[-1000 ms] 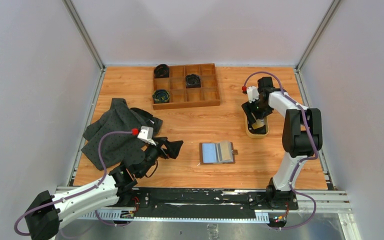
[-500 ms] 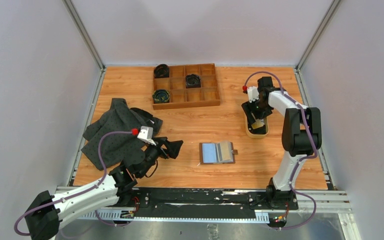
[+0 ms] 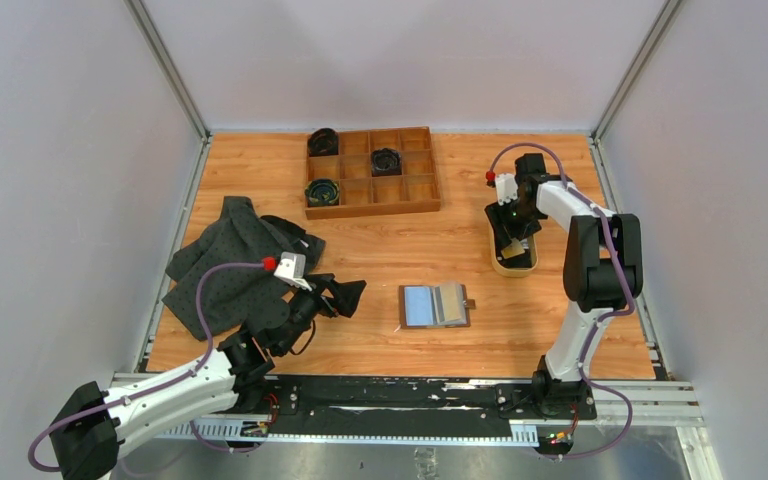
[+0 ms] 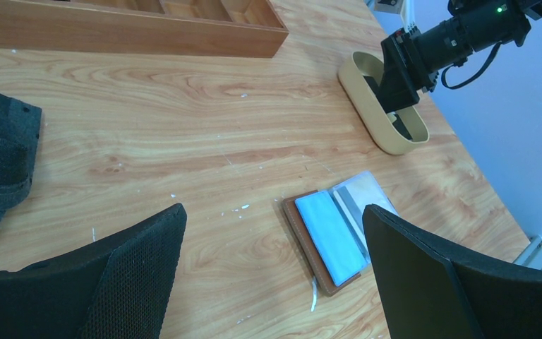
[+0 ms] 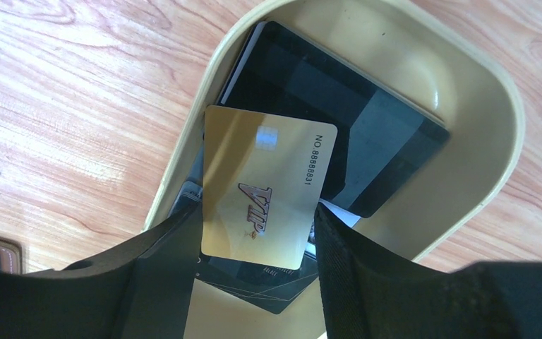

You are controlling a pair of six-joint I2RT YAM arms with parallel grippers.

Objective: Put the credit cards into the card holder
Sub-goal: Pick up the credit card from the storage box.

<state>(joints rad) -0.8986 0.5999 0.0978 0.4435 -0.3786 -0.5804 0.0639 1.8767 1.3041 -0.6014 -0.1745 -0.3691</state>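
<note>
At the far left of the wooden bench [image 3: 380,240] lies a crumpled dark grey cloth [image 3: 228,262]. Just right of it hovers the left pincer [image 4: 272,215], its two black fingers spread wide apart with nothing between them, pointing toward the middle of the bench. At the far edge sits a brown wooden compartment tray [image 3: 371,172] with dark round things in three of its cells. In the middle, near the front, the brown card holder [image 3: 436,306] lies open and flat, its pale blue and clear sleeves facing up. To the right, well apart from it, stands a tan oval dish [image 3: 513,262]. The right pincer [image 5: 257,215] reaches down into this dish and is clamped on the two long edges of a gold card [image 5: 268,187] marked VIP. Beneath it, dark cards [image 5: 346,138] lie stacked inside the dish.
</note>
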